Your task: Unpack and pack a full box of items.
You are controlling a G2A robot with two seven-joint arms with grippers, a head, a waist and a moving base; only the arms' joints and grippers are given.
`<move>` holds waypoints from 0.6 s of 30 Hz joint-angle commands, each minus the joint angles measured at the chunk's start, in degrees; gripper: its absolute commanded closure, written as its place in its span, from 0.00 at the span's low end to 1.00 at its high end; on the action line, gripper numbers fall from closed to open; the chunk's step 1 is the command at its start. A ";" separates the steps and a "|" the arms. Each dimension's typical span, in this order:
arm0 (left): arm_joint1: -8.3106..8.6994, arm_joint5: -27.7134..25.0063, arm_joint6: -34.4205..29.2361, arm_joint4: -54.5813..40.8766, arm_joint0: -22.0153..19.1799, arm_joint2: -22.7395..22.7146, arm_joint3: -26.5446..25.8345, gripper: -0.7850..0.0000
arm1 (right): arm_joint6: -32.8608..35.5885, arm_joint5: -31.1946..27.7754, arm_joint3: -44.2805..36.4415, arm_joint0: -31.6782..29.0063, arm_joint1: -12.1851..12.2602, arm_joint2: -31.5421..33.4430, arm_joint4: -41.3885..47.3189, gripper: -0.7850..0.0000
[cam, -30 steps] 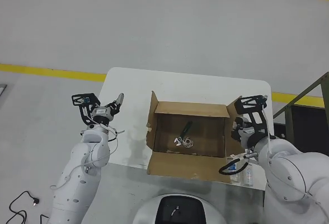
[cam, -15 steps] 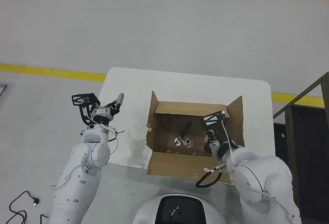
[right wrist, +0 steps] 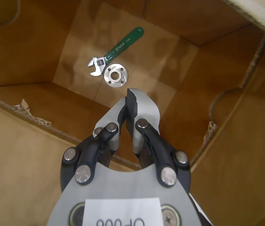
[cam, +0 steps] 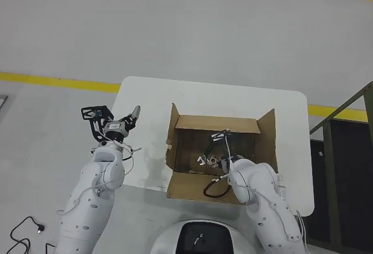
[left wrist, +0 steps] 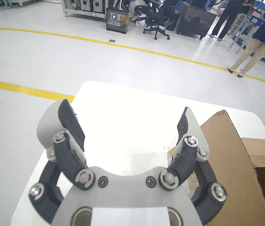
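An open cardboard box (cam: pixel 186 184) stands in the middle of the white table (cam: pixel 155 95). On its floor lie a green-handled adjustable wrench (right wrist: pixel 117 49) and a round metal flange (right wrist: pixel 115 75), touching each other; both also show in the top view, the wrench (cam: pixel 210 147) and the flange (cam: pixel 210 162). My right gripper (right wrist: pixel 129 99) hangs inside the box above the flange, shut with nothing in it. My left gripper (left wrist: pixel 125 121) is held open over the table left of the box (left wrist: pixel 231 156).
The box flaps stand up on the left (cam: pixel 172 130) and right (cam: pixel 267 124). Bare table lies left of the box and behind it. A dark metal frame (cam: pixel 358 120) stands past the table's right edge.
The right arm has swung from the table's right edge into the box and now hangs over the wrench and flange. A bottle by that edge is still seen. The left arm has kept still.
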 commanded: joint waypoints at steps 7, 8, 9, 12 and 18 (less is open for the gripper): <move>0.00 0.00 0.00 0.00 0.00 0.00 0.00 0.00 | 0.09 -0.03 -0.17 -0.06 0.01 0.04 0.01 1.00; 0.00 0.00 0.00 0.00 0.00 0.00 0.00 0.00 | 0.09 -0.03 -0.17 -0.06 0.01 0.04 0.01 1.00; 0.00 0.00 0.00 0.00 0.00 0.00 0.00 0.00 | -0.66 -0.44 -0.11 -0.43 0.04 -0.08 0.03 1.00; 0.00 0.00 0.00 0.00 0.00 0.00 0.00 0.00 | -1.05 -2.78 -0.41 -1.99 0.24 -0.57 -0.22 1.00; 0.00 0.00 0.00 0.00 0.00 0.00 0.00 0.00 | -1.30 -3.40 3.50 -1.41 0.28 -0.97 -1.32 1.00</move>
